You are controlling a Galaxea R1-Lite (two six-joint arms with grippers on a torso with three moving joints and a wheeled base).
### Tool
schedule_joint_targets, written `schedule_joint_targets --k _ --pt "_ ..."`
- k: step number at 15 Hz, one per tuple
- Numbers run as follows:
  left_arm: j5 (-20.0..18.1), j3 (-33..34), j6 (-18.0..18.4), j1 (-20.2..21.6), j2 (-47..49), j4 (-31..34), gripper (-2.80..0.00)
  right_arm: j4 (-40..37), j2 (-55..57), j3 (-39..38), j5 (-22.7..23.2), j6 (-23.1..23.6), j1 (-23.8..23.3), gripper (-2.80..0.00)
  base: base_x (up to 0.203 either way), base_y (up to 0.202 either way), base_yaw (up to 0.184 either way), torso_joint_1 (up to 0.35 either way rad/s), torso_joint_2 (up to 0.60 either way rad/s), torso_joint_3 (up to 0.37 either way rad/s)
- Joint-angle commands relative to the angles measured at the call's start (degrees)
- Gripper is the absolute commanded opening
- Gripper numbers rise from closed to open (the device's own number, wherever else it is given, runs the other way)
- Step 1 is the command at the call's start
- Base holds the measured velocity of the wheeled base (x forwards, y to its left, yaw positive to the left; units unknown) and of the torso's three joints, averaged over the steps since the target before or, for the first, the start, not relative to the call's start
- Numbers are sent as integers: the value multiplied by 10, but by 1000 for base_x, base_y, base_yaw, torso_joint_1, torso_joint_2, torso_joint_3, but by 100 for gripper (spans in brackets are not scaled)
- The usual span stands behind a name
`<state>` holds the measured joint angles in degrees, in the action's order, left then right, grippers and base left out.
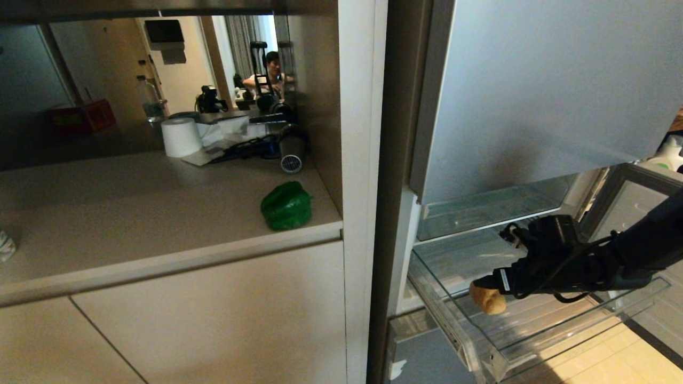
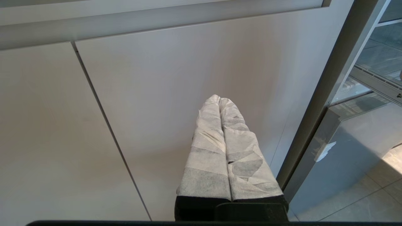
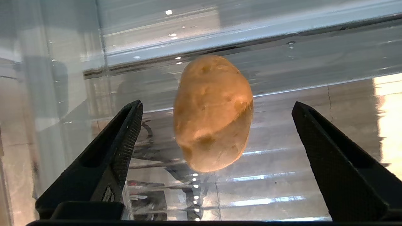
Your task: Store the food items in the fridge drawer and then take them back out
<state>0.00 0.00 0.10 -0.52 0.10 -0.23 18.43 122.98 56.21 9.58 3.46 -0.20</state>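
Right gripper (image 3: 216, 131) spread wide around potato (image 3: 213, 113), touching neither side; potato lying in fridge drawer (image 1: 539, 341). Best moved on down around potato, then closed on it.

An oblong tan-brown potato (image 3: 213, 113) lies on the clear plastic floor of the see-through fridge drawer (image 3: 282, 188), between the two black ribbed fingers (image 3: 122, 141) of the right gripper (image 3: 216, 108), which stand spread wide, clear of it on either side.
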Motion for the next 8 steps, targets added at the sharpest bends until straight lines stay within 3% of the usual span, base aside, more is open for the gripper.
schedule_joint_targets --k 1,8 --pt "0 0 0 0 1 0 -280 1 20 5 2 1 1 0 0 0 0 0 0 0" --pt "0 0 0 0 1 0 -280 1 51 28 2 0 12 0 0 0 0 0 0 0"
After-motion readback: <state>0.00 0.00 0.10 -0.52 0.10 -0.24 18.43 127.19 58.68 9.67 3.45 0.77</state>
